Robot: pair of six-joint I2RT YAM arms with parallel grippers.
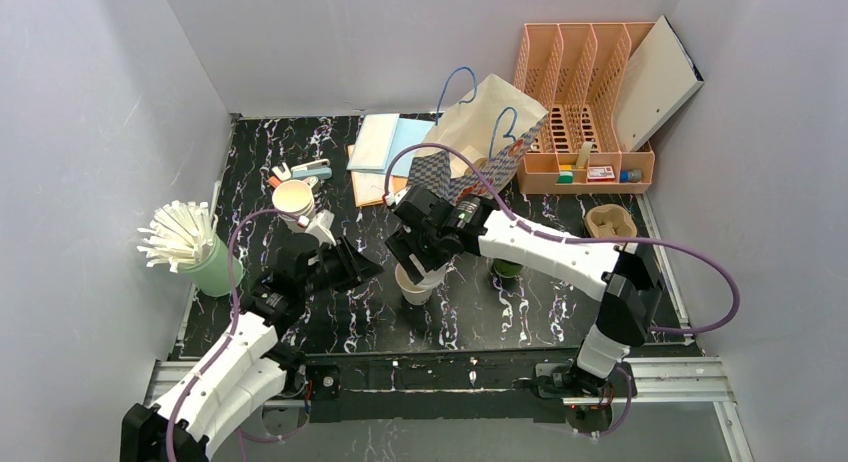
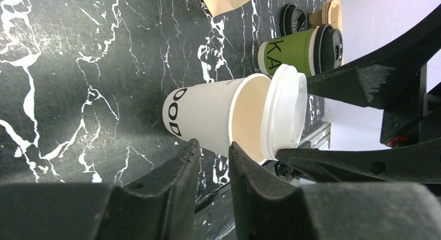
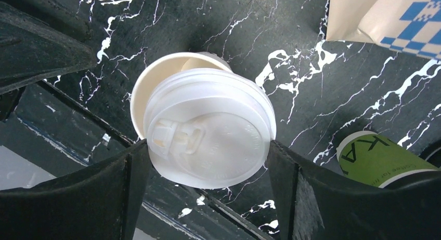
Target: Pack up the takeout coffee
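A white paper cup point(image 1: 415, 287) point(image 2: 208, 112) stands open-topped at mid-table. My right gripper point(image 1: 420, 254) point(image 3: 208, 162) is shut on a white plastic lid point(image 3: 213, 131) point(image 2: 285, 112), which it holds tilted over the cup's mouth, so part of the pale rim point(image 3: 156, 74) still shows. My left gripper point(image 1: 372, 266) point(image 2: 212, 146) sits just left of the cup. Its jaws stand a narrow gap apart with nothing between them. The takeout coffee point(image 1: 507, 270) point(image 2: 288, 52) point(image 3: 374, 157), a green cup with a black lid, stands to the right of the white cup.
A paper bag point(image 1: 480, 142) with blue handles stands behind the cups. A green holder of white straws point(image 1: 205, 262) is at the left, with stacked cream cups point(image 1: 295, 202) beyond it. An orange rack point(image 1: 585, 92) fills the back right. A cardboard carrier point(image 1: 610, 222) lies at the right.
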